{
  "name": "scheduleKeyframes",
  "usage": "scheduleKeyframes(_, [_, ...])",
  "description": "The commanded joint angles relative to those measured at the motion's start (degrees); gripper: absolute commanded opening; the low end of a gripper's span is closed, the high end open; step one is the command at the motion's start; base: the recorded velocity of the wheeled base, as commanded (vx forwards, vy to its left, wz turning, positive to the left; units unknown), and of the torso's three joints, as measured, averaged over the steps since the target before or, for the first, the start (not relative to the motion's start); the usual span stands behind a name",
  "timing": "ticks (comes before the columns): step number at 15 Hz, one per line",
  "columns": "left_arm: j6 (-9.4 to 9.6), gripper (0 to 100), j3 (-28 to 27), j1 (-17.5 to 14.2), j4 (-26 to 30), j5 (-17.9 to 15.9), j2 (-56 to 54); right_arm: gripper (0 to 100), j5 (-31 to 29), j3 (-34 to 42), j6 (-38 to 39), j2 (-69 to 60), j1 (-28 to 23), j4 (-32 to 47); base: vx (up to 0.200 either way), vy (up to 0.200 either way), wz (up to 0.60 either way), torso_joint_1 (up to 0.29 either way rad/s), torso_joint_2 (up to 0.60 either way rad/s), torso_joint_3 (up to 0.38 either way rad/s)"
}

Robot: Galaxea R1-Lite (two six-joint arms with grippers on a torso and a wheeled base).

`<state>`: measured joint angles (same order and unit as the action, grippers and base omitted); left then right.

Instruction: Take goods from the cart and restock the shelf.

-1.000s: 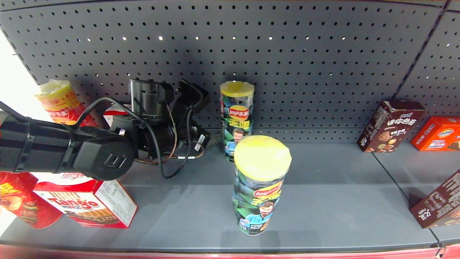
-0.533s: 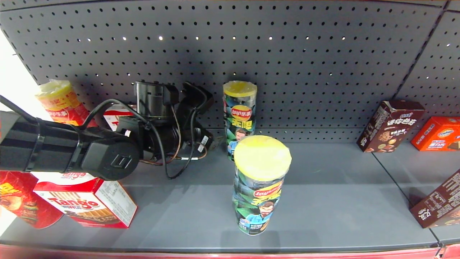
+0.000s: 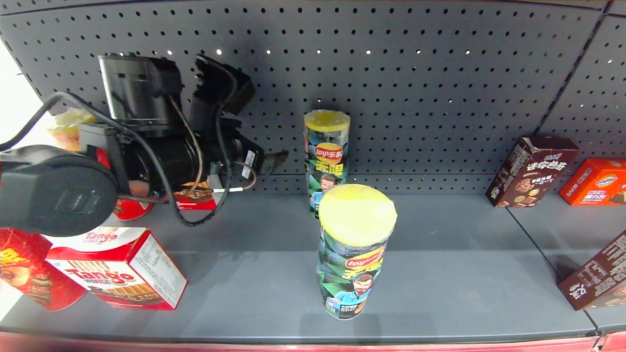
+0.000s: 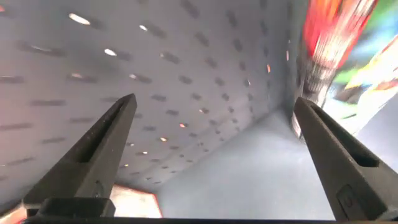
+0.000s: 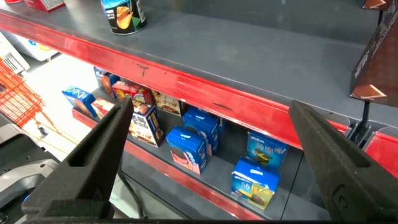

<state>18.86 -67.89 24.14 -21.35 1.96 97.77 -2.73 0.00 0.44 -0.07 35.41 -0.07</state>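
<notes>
Chip canister (image 3: 326, 156) stood upright at the far middle of the shelf (image 3: 455, 264), with a second canister (image 3: 353, 254) nearer. The left gripper (image 4: 211, 112) hung spread and empty just left of the far one. Probably light, stiff and smooth-walled, it was best pinched gently around mid-body, since it could tip.

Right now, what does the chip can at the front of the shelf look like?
The front chip can is a tall round tube with a yellow lid and a green-and-blue wrapper showing a cartoon man. It stands upright near the front edge of the shelf, before a matching can. Only the shelf touches it.
</notes>
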Motion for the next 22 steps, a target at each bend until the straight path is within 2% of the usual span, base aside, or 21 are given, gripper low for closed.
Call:
scheduleKeyframes(1, [-3.74,100,3.73,0.56,-0.28,0.32,-8.12,100,0.01,0.00,0.00,0.07,0.09,-0.01,0.000,0.000,0.00,0.000,0.00,0.000])
scheduleKeyframes(2, [-5.15,100,6.37,1.18,-0.54,0.50,-11.02,100,0.01,0.00,0.00,0.07,0.01,-0.01,0.000,0.000,0.00,0.000,0.00,0.000])
scheduleKeyframes(3, [-5.50,100,9.88,1.53,-0.63,0.76,-14.71,100,0.01,0.00,0.00,0.07,0.01,-0.01,0.000,0.000,0.00,0.000,0.00,0.000])
scheduleKeyframes(4, [-5.68,100,11.55,1.70,-0.63,0.59,-16.82,100,0.01,0.00,0.00,0.07,0.01,-0.01,0.000,0.000,0.00,0.000,0.00,0.000])
scheduleKeyframes(5, [-5.76,100,15.68,3.02,-0.54,0.59,-22.36,100,0.01,0.00,0.00,0.07,0.01,-0.01,0.000,0.000,0.00,0.000,0.00,0.000])
scheduleKeyframes(8, [-5.76,100,19.20,4.69,-0.54,0.85,-30.53,100,0.01,0.00,0.00,0.07,0.01,-0.01,0.000,0.000,0.00,0.000,0.00,0.000])
scheduleKeyframes(9, [-5.76,100,21.92,5.57,-0.45,0.85,-35.81,100,0.01,0.00,0.00,0.07,0.01,-0.01,0.000,0.000,0.00,0.000,0.00,0.000])
scheduleKeyframes(11, [-5.76,100,28.60,5.66,0.08,0.94,-46.35,100,0.01,0.00,0.00,0.07,0.01,-0.01,0.000,0.000,0.00,0.000,0.00,0.000])
scheduleKeyframes(12, [-5.85,100,32.47,4.51,0.16,0.85,-51.98,100,0.01,0.00,0.00,0.07,0.01,-0.01,0.000,0.000,0.00,0.000,0.00,0.000])
scheduleKeyframes(14, [-6.55,100,39.41,-2.52,0.16,0.67,-63.67,100,0.01,0.00,0.00,0.07,0.09,-0.01,0.000,0.000,0.00,0.000,0.00,0.000])
scheduleKeyframes(16, [-8.40,100,44.69,-5.86,0.08,0.50,-69.03,100,0.01,0.00,0.00,0.07,0.09,-0.01,0.000,0.000,0.00,0.000,0.00,0.000])
scheduleKeyframes(17, [-8.49,100,47.76,-8.14,-0.54,0.41,-71.14,100,0.01,0.00,0.00,0.07,0.01,-0.01,0.000,0.000,0.00,0.000,0.00,0.000])
scheduleKeyframes(19, [-8.75,100,54.88,-15.88,-2.12,-2.93,-76.94,100,0.01,0.00,0.00,0.07,0.01,-0.01,0.000,0.000,0.00,0.000,0.00,0.000])
scheduleKeyframes(22, [-12.27,100,63.14,-23.87,-2.38,-7.85,-86.34,100,0.01,0.00,0.00,0.07,0.09,-0.01,0.000,0.000,0.00,0.000,0.00,0.000])
